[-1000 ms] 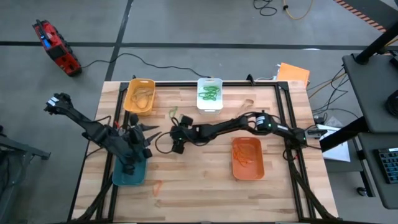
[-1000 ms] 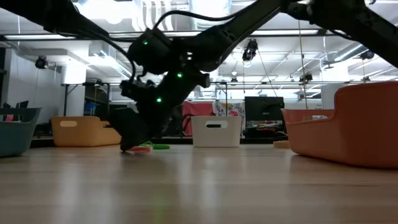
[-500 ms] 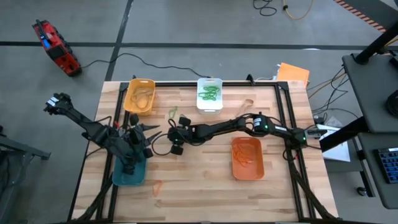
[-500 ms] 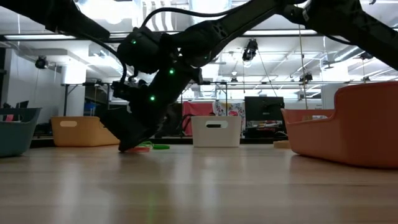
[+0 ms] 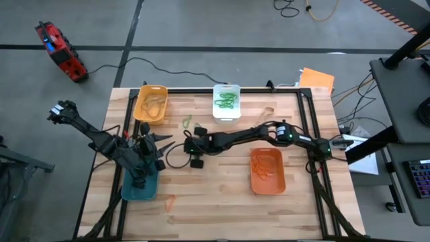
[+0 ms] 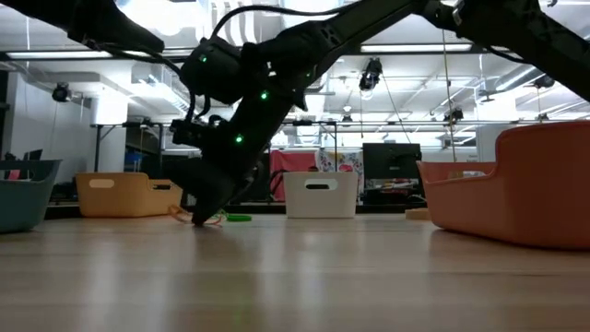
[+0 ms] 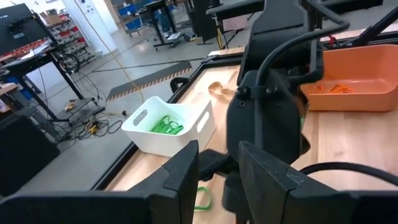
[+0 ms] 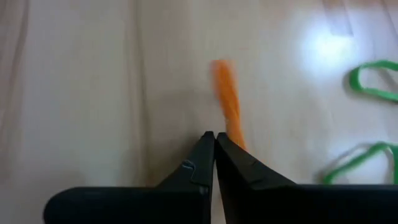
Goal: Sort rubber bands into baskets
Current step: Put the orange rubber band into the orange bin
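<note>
Right gripper (image 8: 214, 144) reads on my feed as pressed together at the tips, pinching 1 thin orange rubber band (image 8: 227, 106) that trails out from between the fingers over the wooden table (image 5: 222, 195). From above, that gripper (image 5: 195, 161) sits near the table's middle, slightly nearer me than 0.5 s ago. At table level its tip (image 6: 201, 218) now stands steeper on the wood, with the orange band showing at its foot. 2 green rubber band loops (image 8: 373, 81) lie close by. Left gripper (image 5: 140, 180) hangs over the teal-blue plastic basket (image 5: 140, 191), unchanged, fingers spread. I see green bands in the white plastic basket (image 5: 226, 114), orange ones in the orange plastic basket (image 5: 267, 183), tan ones in the yellow plastic basket (image 5: 150, 117).
</note>
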Available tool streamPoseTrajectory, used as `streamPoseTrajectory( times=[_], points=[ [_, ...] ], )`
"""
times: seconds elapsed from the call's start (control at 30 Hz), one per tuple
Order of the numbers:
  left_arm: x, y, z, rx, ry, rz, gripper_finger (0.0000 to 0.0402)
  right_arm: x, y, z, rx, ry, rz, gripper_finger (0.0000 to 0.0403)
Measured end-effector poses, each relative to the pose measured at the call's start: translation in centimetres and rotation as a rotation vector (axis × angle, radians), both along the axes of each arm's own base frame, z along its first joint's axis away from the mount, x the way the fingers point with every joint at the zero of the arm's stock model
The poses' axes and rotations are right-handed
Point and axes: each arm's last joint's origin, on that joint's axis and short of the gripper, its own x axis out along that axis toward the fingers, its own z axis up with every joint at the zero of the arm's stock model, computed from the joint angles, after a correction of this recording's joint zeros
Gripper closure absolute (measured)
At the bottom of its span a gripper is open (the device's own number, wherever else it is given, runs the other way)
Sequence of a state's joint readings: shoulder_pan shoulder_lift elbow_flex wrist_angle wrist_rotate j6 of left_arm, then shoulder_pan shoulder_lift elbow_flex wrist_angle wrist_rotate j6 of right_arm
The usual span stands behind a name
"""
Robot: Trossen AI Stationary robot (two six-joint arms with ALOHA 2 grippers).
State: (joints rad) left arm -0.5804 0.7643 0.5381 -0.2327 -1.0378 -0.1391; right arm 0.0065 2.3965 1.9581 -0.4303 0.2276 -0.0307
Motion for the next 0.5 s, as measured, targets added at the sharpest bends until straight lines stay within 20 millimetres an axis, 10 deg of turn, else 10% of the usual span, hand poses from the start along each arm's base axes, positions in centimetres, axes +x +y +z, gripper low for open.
streamPoseTrajectory(
  times=[0.5],
  points=[
    [0.2, -0.1, -0.1, -0.032, -0.018, 0.008, 0.0303, -2.6, 2.2, 4.6, -0.051, -0.016, 0.115, 0.0394]
  ],
)
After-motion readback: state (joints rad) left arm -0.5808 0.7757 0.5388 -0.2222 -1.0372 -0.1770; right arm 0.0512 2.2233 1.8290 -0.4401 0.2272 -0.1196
